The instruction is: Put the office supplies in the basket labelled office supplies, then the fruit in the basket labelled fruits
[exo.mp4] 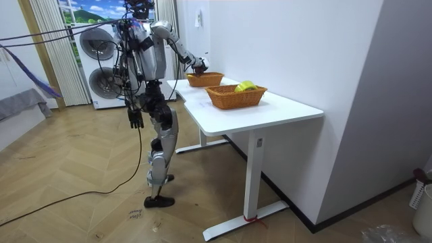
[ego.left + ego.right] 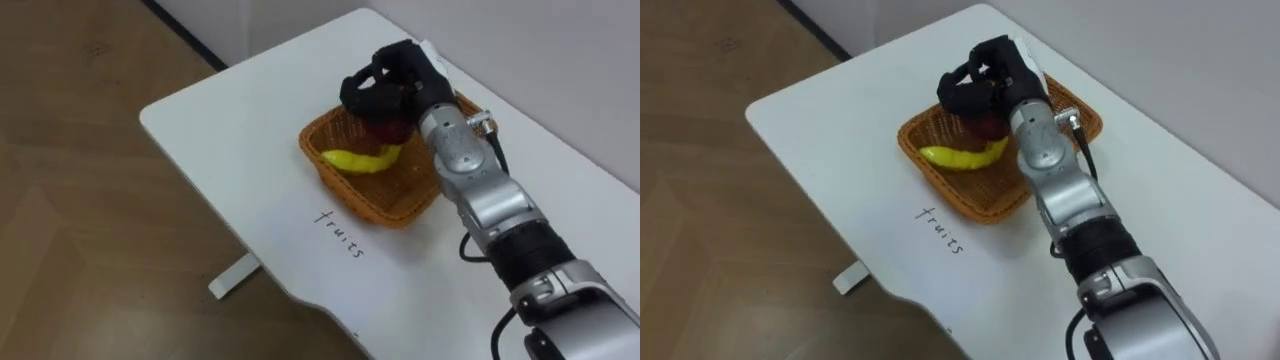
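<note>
Left eye view: one woven wicker basket (image 2: 400,212), shallow and roughly square, sits on the smooth white table (image 2: 250,130). In it lies one curved yellow banana (image 2: 362,159). The black right hand (image 2: 390,85) hangs over the basket, closed just above one round dark red fruit (image 2: 392,129).

Room view: two wicker baskets stand on the table. The nearer basket (image 1: 236,98) holds something yellow-green (image 1: 245,86). The left hand (image 1: 137,120) hangs by the hip, and it is open.

Right eye view: the red fruit sits low inside the basket, just beside the banana.
</note>
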Controlling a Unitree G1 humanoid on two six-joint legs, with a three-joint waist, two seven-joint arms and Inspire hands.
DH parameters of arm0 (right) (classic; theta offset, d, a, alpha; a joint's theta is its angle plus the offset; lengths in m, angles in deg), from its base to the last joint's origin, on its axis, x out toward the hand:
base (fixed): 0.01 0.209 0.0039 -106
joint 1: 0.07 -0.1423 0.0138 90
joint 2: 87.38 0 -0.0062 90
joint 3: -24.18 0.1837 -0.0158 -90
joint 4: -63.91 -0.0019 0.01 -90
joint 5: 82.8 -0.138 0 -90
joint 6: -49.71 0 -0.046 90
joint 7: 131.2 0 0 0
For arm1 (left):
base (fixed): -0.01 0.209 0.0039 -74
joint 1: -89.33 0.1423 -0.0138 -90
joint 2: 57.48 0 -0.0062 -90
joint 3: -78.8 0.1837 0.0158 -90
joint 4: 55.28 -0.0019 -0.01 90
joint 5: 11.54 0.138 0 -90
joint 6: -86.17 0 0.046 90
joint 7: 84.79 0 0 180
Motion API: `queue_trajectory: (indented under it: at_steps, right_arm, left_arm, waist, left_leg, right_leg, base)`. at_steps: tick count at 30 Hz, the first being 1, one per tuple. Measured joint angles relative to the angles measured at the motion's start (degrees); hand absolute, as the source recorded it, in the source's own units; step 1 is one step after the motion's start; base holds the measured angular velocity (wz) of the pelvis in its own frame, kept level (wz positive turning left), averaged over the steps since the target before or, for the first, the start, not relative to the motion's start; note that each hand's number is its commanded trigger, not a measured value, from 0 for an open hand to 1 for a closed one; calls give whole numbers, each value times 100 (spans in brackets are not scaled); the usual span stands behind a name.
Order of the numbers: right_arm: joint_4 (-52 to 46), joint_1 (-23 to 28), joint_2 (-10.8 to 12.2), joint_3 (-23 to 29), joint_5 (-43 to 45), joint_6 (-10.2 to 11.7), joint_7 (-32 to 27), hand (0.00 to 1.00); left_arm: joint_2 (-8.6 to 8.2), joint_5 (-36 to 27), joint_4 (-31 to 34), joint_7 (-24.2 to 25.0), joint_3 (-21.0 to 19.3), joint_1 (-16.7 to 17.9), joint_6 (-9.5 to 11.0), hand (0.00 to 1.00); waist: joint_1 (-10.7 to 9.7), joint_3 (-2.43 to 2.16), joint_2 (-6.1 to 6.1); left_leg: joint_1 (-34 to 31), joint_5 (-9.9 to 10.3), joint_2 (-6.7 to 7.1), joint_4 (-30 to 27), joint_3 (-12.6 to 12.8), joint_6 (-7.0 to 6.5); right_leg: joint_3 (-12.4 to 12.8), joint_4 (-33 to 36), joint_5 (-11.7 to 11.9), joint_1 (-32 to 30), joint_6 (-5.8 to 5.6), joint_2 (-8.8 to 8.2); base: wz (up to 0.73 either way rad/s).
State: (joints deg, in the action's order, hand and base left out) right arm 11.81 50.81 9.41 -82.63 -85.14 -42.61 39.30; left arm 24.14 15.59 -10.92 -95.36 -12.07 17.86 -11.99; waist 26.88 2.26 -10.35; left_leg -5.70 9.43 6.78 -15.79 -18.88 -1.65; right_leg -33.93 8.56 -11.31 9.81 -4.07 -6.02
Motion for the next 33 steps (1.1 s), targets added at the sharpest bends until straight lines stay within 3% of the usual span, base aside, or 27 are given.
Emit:
queue_trajectory:
  at_steps: [3,8,13,17,27,33]
  right_arm:
    - [70,-6,0,1,-57,92,-46,0]
    - [293,-8,1,-6,-163,229,-213,0]
    - [470,-9,0,-6,-250,334,-233,0]
    - [471,-8,-52,-7,-379,340,-229,0]
    - [440,-6,-58,-7,-396,340,-223,0]
    - [5,-6,-60,0,-410,345,-294,0]
  left_arm:
    - [23,0,-54,1,-3,6,77,0]
    - [19,-16,-47,1,0,100,73,0]
    - [6,-49,-41,26,1,117,63,0]
    - [6,-40,-34,5,1,112,61,0]
    - [8,-7,-75,-62,-5,101,21,0]
    - [10,-5,-286,-131,-8,-23,11,0]
  waist:
    - [13,33,49]
    - [58,44,76]
    - [14,8,102]
    - [8,-48,186]
    - [-139,-55,184]
    - [-226,-80,165]
  left_leg:
    - [-16,-5,44,-16,-65,-5]
    - [-19,-13,64,-12,-100,-3]
    - [-72,-30,64,-1,-88,-1]
    - [-45,-41,41,19,-32,-17]
    - [147,-66,15,125,172,-46]
    - [160,-73,-29,141,431,-43]
  right_leg:
    - [-76,-1,0,14,0,1]
    - [-77,-4,-1,-12,-1,0]
    - [-74,-5,-1,-74,-1,-4]
    - [-10,-5,-15,-71,-21,-34]
    - [120,-2,-32,21,-43,-82]
    - [421,-3,-31,-37,-43,-74]
  base:
    - [12]
    - [6]
    - [-2]
    - [-4]
    - [-10]
    - [-22]
